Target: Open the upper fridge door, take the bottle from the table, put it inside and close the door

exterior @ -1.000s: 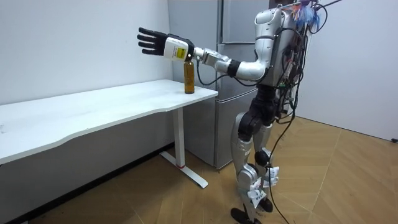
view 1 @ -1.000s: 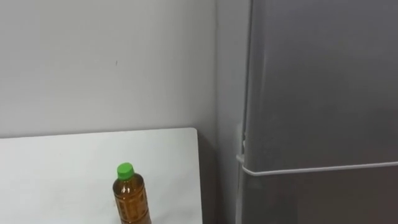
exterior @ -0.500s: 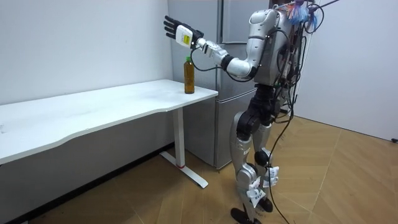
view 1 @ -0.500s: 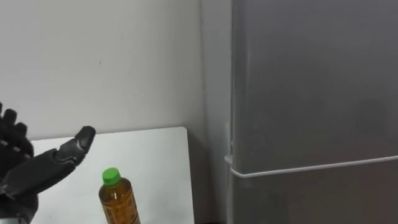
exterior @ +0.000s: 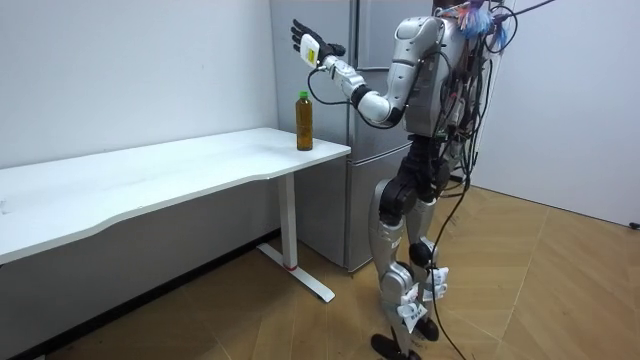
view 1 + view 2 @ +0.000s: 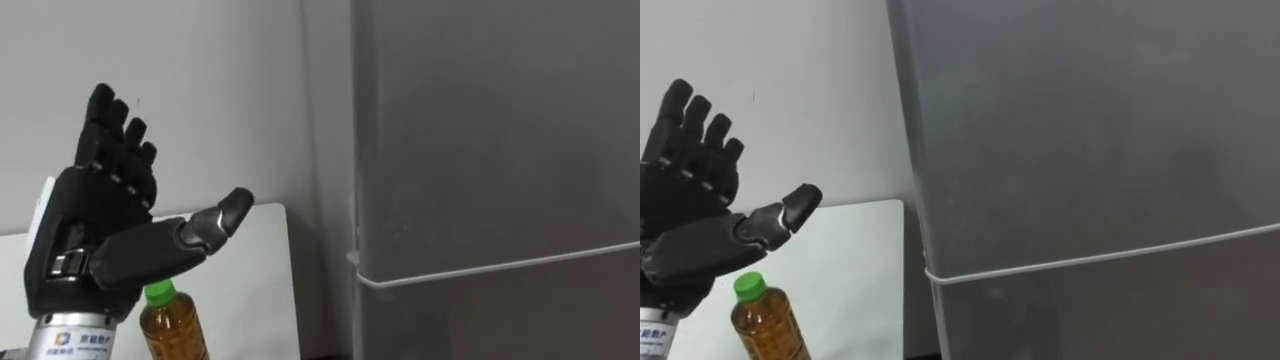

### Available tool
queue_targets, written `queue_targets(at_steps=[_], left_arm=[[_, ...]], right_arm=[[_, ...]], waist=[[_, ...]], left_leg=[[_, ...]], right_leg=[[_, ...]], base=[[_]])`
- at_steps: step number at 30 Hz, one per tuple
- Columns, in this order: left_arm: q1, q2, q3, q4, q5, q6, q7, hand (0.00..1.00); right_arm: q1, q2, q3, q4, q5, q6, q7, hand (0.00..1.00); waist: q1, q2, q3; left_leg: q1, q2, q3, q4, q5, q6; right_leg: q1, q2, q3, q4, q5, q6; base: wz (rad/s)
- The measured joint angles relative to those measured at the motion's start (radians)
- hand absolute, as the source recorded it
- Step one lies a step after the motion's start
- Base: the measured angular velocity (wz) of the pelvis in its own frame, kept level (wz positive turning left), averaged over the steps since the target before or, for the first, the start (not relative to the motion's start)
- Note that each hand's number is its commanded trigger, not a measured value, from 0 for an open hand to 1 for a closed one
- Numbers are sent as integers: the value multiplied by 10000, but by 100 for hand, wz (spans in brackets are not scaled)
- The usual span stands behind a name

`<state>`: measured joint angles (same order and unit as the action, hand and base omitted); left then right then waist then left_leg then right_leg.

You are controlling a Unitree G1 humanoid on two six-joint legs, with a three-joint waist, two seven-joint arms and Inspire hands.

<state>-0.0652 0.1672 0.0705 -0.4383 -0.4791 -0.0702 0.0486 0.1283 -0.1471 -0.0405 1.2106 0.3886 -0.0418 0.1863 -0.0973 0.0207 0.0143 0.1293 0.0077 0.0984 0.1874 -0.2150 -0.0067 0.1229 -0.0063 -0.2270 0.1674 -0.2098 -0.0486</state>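
Your bottle (image 6: 172, 328) stands upright at the lower left of the frame, long axis vertical, green cap up, brown liquid inside. It rests on the white surface (image 6: 258, 285) near the edge next to the grey fridge (image 6: 500, 150), whose doors are closed. Your left hand (image 6: 100, 240) hovers above the cap, fingers straight and spread, thumb out, holding nothing.

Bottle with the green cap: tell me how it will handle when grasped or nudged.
The bottle stands tall and narrow near the corner of the table, so a sideways nudge would probably tip it. It looks nearly full of brown liquid, so it is likely fairly heavy for its size. Its smooth round body may roll if toppled.
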Motion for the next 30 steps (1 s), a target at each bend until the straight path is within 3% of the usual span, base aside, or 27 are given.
queue_targets(at_steps=[8, 13, 25, 30], left_arm=[[-364, -9, -198, -134, -1, 278, -704, 0], [-956, -9, -612, -302, -397, 280, -1151, 0], [-950, -27, -1952, -256, -551, 595, -2514, 0], [-902, 26, -2025, -44, -788, 562, -2787, 0]], right_arm=[[-281, 8, 21, 403, -14, -8, -4, 0], [-278, -107, 197, 387, -18, -9, 30, 0], [-343, -140, 209, 397, 8, 5, 148, 0], [-439, -240, 600, 376, 7, 76, 149, 0]], waist=[[-152, 26, -48], [-199, 155, -146], [-412, 217, -100], [-367, 167, -63]], left_leg=[[-51, -6, -2, 47, -1, 0], [-138, -17, -43, 96, 0, 0], [-19, -12, 4, 84, 0, 0], [24, -6, 67, 61, 0, 0]], right_leg=[[-18, -4, -37, 6, 6, 9], [2, -21, -84, 6, 6, 10], [-46, 15, 251, 12, 7, 9], [-29, 16, 285, 17, 6, 10]], base=[[2], [3], [-6], [-3]])
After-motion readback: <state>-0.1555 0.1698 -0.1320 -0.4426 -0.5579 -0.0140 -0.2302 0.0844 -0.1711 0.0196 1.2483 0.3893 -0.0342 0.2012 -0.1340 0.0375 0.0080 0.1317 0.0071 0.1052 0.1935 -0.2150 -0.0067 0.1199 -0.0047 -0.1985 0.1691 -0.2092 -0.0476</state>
